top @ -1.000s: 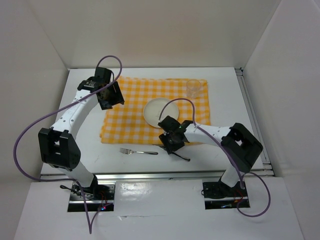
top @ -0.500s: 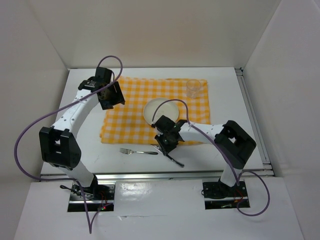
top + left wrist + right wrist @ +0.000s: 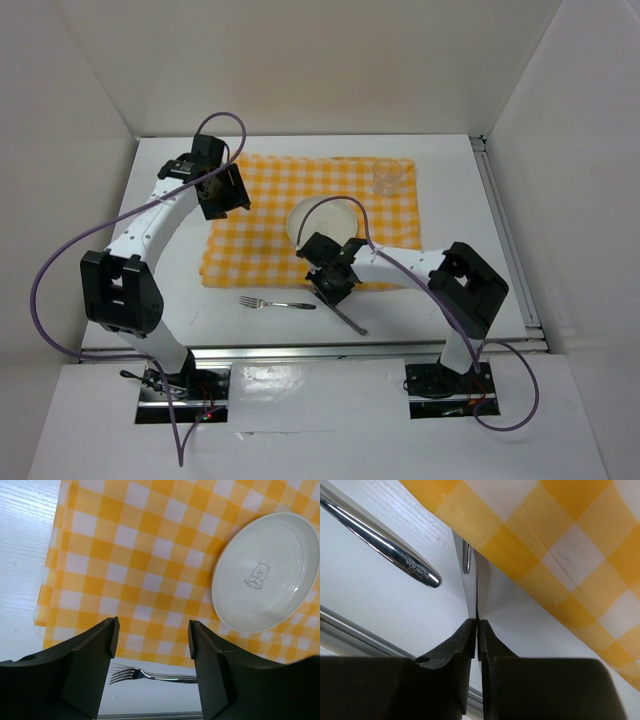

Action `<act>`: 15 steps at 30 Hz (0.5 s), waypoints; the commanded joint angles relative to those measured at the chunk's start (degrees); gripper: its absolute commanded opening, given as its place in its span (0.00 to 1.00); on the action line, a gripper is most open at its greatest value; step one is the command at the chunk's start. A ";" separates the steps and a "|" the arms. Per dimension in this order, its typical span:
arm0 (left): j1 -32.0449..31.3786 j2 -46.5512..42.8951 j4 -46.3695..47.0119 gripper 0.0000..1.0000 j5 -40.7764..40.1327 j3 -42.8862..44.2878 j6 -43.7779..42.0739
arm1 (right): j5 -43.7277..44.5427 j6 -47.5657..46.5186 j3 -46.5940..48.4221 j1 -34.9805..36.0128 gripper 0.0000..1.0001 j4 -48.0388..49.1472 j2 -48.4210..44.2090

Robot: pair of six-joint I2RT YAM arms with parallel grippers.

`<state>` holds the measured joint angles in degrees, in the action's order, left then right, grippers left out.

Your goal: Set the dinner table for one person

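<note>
The dinner table (image 3: pixel 455 215) is the white tabletop, with a yellow-and-white checked cloth (image 3: pixel 262 225) on it. On the cloth are a white plate (image 3: pixel 318 222) and a clear glass (image 3: pixel 388 175). A fork (image 3: pixel 278 303) lies on the bare table just in front of the cloth. My right gripper (image 3: pixel 331 283) is at the cloth's near edge, shut on a knife (image 3: pixel 350 320) that sticks out toward the front. In the right wrist view the thin blade (image 3: pixel 471 575) runs edge-on from the jaws (image 3: pixel 477 623), beside the fork handle (image 3: pixel 395 552). My left gripper (image 3: pixel 222 190) is open and empty over the cloth's far left corner.
White walls close in the table on three sides. A metal rail (image 3: pixel 300 352) runs along the near edge. In the left wrist view the plate (image 3: pixel 265 572) lies to the right and the fork (image 3: pixel 145 675) shows between the open fingers (image 3: pixel 110 640).
My right gripper has moved slightly left along the cloth's near edge and closed on the knife. The left arm has not moved.
</note>
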<state>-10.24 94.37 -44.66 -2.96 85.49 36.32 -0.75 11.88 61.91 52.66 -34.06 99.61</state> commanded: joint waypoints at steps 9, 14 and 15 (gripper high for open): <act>0.31 0.20 1.33 0.74 1.03 1.78 0.07 | 5.23 -5.02 4.18 0.42 0.00 -6.89 -1.53; 0.31 0.20 1.33 0.74 1.56 1.78 0.07 | 4.71 -5.02 4.79 0.42 0.03 -7.42 -0.92; 0.31 0.20 1.33 0.74 1.56 1.78 0.07 | 4.19 -4.33 4.80 0.42 0.09 -7.42 -0.91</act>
<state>-10.24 94.37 -44.53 -2.44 85.49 36.32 2.90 7.77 64.20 52.73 -39.68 99.61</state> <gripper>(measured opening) 0.742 0.110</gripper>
